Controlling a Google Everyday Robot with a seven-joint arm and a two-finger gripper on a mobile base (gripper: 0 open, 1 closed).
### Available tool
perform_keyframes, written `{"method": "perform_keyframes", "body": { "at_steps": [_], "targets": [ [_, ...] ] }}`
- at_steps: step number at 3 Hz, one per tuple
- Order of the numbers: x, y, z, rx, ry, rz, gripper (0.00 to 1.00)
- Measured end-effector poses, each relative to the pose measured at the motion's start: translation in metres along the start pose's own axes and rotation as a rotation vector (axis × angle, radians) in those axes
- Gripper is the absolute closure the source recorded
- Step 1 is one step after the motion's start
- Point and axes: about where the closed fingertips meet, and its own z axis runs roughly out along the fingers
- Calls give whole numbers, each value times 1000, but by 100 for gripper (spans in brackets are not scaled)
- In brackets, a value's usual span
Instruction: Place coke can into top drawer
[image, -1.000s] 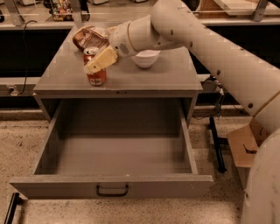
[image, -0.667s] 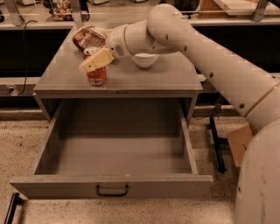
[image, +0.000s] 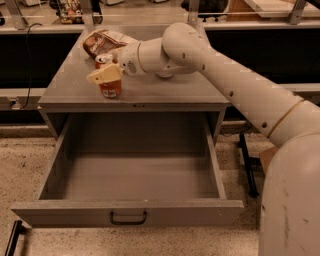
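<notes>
The coke can, red-orange with a silver top, stands near the front left of the grey cabinet top. My gripper reaches in from the right and sits right at the can's upper half, its pale yellow tip crossing the front of the can. The can rests on the cabinet top. The top drawer is pulled wide open below, with a dark handle at the centre of its front panel. Nothing lies inside it.
A brown snack bag lies behind the can at the back left of the cabinet top. A white bowl is mostly hidden behind my arm. A speckled floor surrounds the cabinet.
My gripper has moved a little left and down, closer onto the can. The can and the drawer have not moved.
</notes>
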Motion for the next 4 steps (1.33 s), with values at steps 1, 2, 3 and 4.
{"method": "perform_keyframes", "body": {
  "at_steps": [1,2,3,4],
  "targets": [
    [4,1,7,-13,-22,25,49],
    [-10,8,-4,-63,-85,-4,71],
    [-27,55,-42,-185,-177,-104,96],
    [22,132,-80,-301,-155,-168,100]
  ]
}}
